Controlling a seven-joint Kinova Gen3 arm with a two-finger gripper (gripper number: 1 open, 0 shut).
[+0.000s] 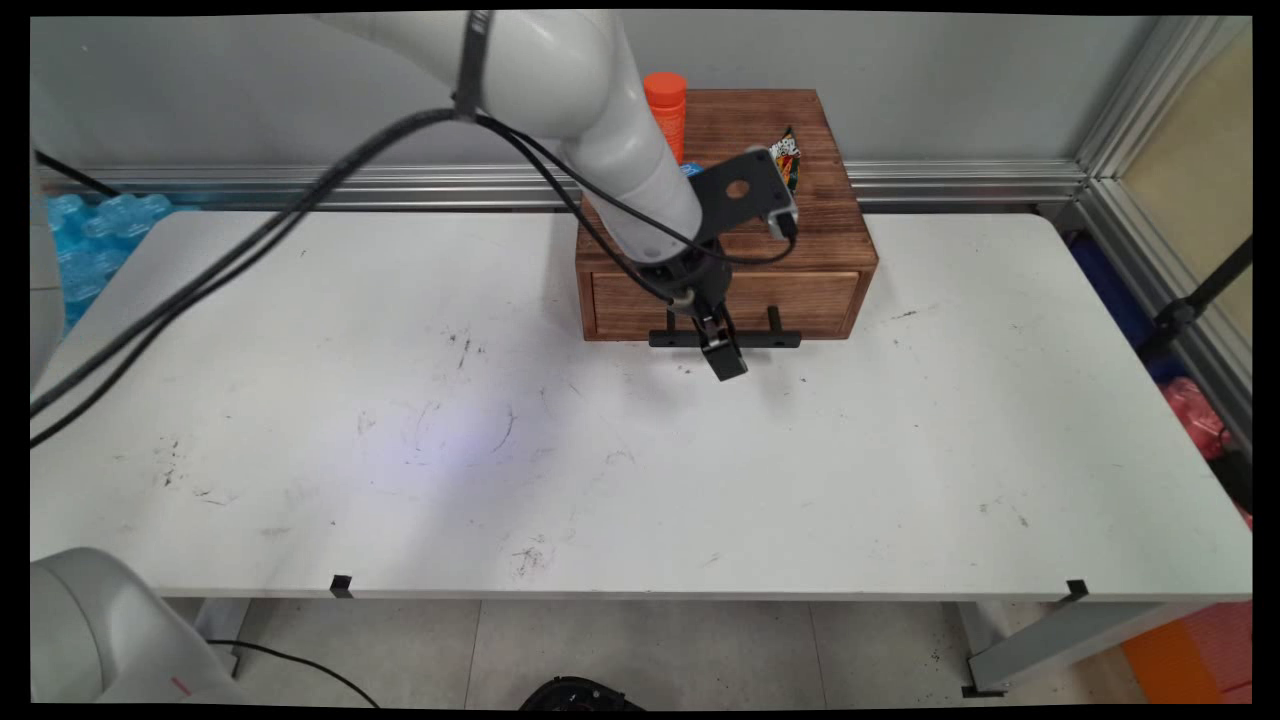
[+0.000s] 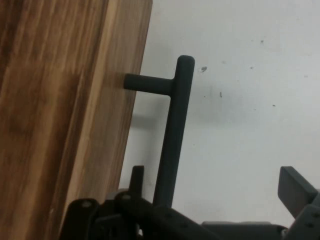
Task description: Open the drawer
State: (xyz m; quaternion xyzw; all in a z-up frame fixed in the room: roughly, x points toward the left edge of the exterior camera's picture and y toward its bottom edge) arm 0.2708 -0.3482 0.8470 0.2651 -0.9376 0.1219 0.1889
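End effector spread, straddling black drawer handle of wooden box on table (drawer shut), orange bottle and snack packet atop box

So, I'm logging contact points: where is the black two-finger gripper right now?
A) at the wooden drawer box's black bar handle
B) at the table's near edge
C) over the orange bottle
A: the black two-finger gripper has its fingers either side of the black bar handle of the wooden drawer box.
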